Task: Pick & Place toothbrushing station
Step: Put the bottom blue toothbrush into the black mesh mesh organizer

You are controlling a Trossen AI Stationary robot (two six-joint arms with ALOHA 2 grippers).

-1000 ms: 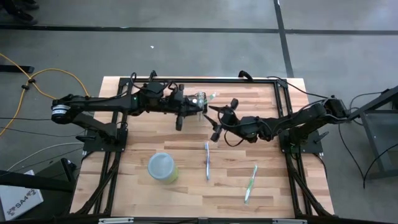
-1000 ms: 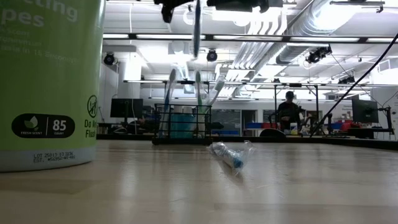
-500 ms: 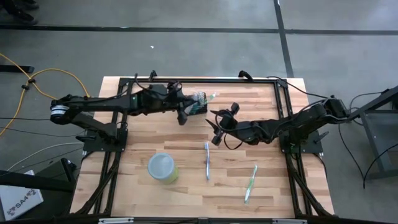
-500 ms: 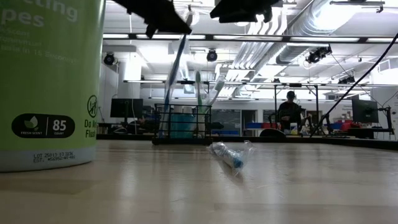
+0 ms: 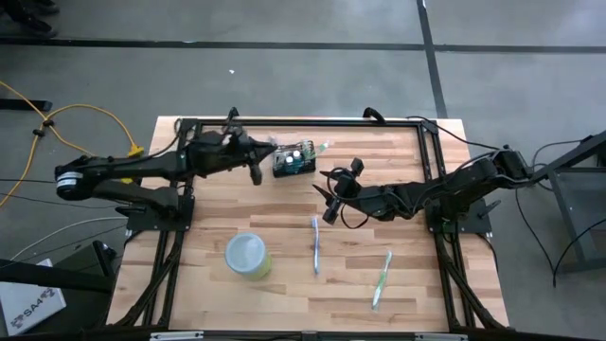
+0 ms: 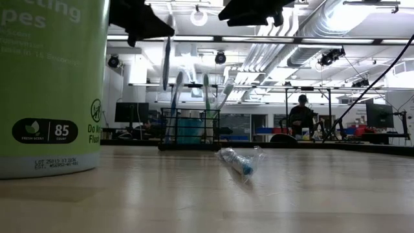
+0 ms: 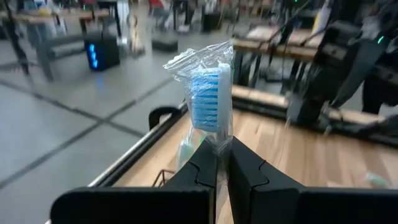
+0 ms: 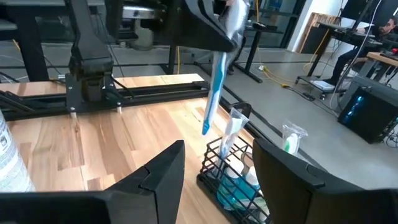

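- High view, left to right: the left end effector (image 5: 256, 170) sits in the upper left-centre of the frame, clamped on a blue toothbrush (image 8: 216, 87) whose bristle head is wrapped in clear film (image 7: 205, 102); just to its right stands the toothbrushing station (image 5: 294, 160), a black wire-mesh holder near the far edge of the worktop (image 5: 407, 284); it already holds several brushes
- Right of centre, the right end effector (image 5: 331, 194) hovers with its jaws partly open and nothing between them; two loose toothbrushes (image 5: 315, 244) lie below it on the wood, and a yellow-green cup (image 5: 247, 255) sits lower left
- Step in hand, as I judge it: carrying the held brush to the holder; next it needs the brush upright over a free cell, then lowering and release
- Against a second ago, the left arm has drawn back leftward, off the holder; the brush hangs left of it in the low view
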